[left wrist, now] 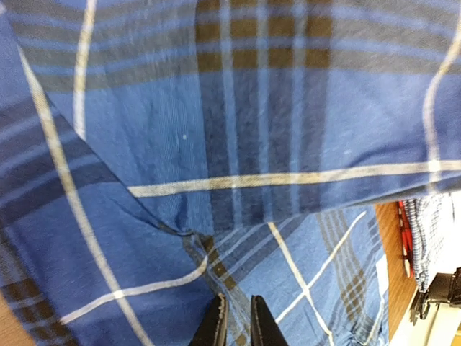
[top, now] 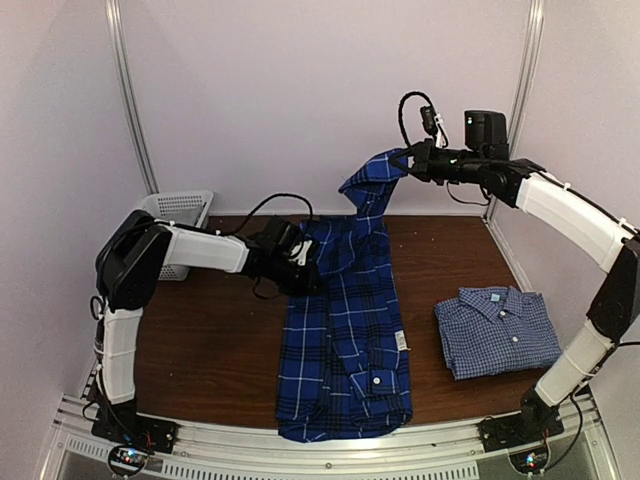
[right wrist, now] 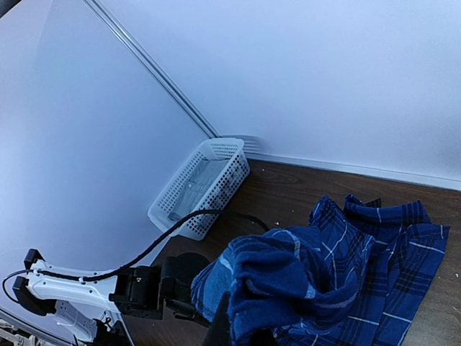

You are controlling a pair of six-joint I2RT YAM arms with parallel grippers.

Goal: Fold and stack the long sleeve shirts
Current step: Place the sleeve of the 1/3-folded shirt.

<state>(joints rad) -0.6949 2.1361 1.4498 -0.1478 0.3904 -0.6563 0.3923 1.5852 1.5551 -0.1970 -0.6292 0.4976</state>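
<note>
Brown wooden worktop (top: 215,350). Dark blue plaid shirt (top: 340,340) lies lengthwise down the middle, its far end lifted off. Right of the plaid shirt, apart: folded pale checked shirt (top: 497,330). Far left of it, by the wall: white mesh basket (top: 180,210).

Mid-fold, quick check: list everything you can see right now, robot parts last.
dark royal-blue plaid cloth shirt: one, blue with black and white lines, lengthwise mid-table, far end lifted.
pale blue-white small-check cloth shirt: one, pale blue, folded, table's near right.
white plastic mesh basket: one, white, far left corner.
brown wooden table: one, brown, under everything.
left tool: one, black, at plaid shirt's left edge, fingers nearly together, grip unclear.
right tool: one, black, shut on plaid shirt's raised far end.
</note>
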